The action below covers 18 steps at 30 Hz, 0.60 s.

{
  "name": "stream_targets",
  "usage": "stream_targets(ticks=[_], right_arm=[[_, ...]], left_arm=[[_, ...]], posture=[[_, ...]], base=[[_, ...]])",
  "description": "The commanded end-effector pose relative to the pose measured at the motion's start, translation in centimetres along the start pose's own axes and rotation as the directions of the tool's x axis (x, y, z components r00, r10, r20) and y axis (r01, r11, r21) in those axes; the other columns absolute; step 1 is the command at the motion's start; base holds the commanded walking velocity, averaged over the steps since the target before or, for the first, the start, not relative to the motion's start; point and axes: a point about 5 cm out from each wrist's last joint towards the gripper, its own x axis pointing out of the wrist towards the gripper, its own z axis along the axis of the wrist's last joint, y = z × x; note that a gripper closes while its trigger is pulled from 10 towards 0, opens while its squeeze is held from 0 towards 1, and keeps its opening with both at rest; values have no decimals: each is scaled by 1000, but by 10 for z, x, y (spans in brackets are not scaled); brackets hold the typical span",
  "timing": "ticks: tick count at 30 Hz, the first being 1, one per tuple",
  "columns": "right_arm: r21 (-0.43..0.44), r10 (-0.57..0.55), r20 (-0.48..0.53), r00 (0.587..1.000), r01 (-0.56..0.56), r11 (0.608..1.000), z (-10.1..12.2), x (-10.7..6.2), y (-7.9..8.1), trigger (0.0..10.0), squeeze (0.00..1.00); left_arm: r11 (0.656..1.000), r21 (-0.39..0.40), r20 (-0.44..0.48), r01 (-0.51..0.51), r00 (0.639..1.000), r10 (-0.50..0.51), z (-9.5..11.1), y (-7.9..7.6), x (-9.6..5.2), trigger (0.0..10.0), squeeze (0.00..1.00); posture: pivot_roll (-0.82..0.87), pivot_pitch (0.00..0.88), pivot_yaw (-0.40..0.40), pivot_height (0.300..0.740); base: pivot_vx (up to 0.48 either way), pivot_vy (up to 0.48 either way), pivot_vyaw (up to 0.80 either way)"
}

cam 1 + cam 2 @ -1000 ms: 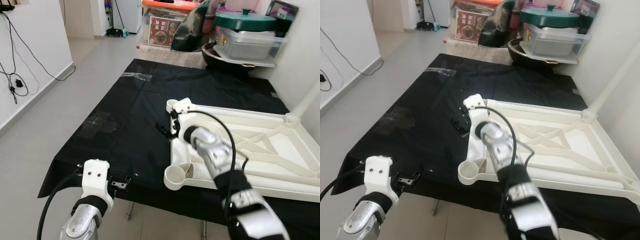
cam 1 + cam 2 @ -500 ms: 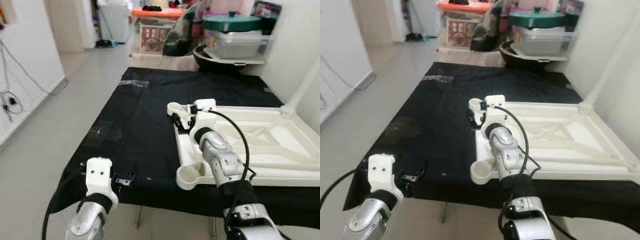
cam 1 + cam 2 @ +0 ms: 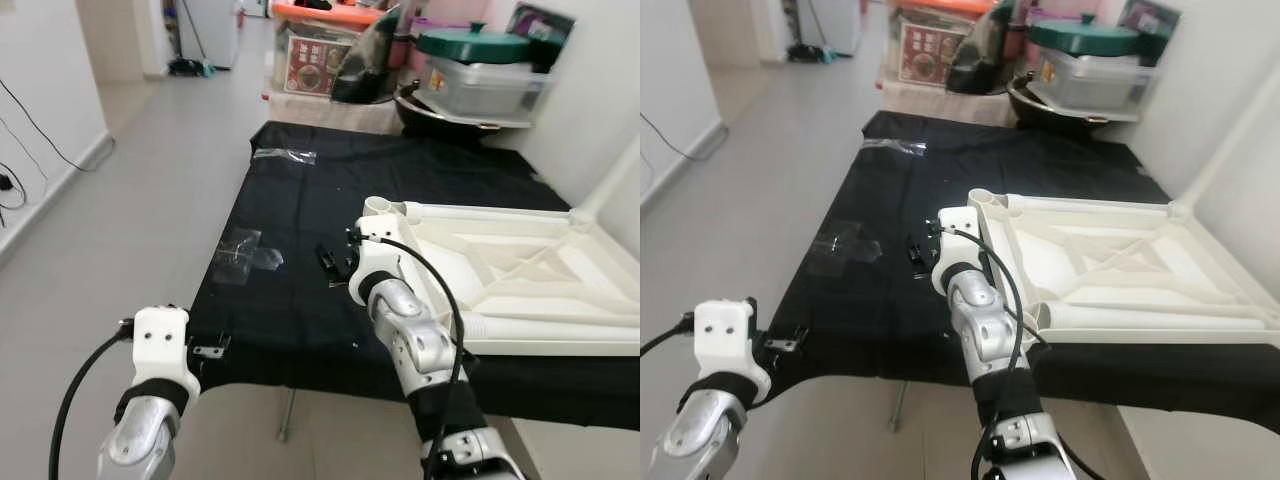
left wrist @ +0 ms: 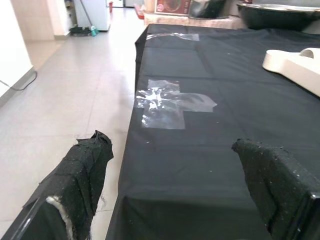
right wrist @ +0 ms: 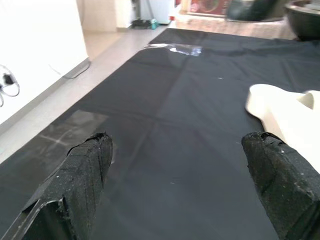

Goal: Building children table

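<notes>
White plastic, the upturned tabletop (image 3: pixel 520 275) lies on the right of the black cloth (image 3: pixel 290 250), long axis left to right. The right gripper (image 3: pixel 335 262), fingers spread, hovers just left of its far-left corner socket; the left gripper (image 3: pixel 205 350), also spread, hangs well apart at the cloth's near edge.

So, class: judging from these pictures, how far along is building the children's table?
Done: the white plastic tabletop lies upside down on the black cloth, one white leg standing at its far corner. In hand: nothing; the right gripper hovers open beside the far-left socket, the left gripper open at the cloth's edge. Left: the other legs.
</notes>
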Motion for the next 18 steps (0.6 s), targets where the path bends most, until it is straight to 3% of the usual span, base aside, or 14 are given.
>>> stream_targets(ticks=[1,14,18], right_arm=[[-10,-36,-13,999,36,999,-3,-2,-7,10000,0],[-38,-48,-25,999,47,998,-4,-4,-8,10000,0],[-46,-85,-38,996,83,995,-5,-4,-13,10000,0]], left_arm=[[1000,-14,-1,7,1000,-7,-1,-3,1,10000,0],[1000,-14,0,14,1000,-14,-3,-4,1,10000,0],[1000,-5,-3,11,1000,-11,-4,-5,1,10000,0]], posture=[[141,0,-79,740],[137,0,-81,740],[138,0,-82,740]], base=[[371,0,0],[367,0,0],[0,0,0]])
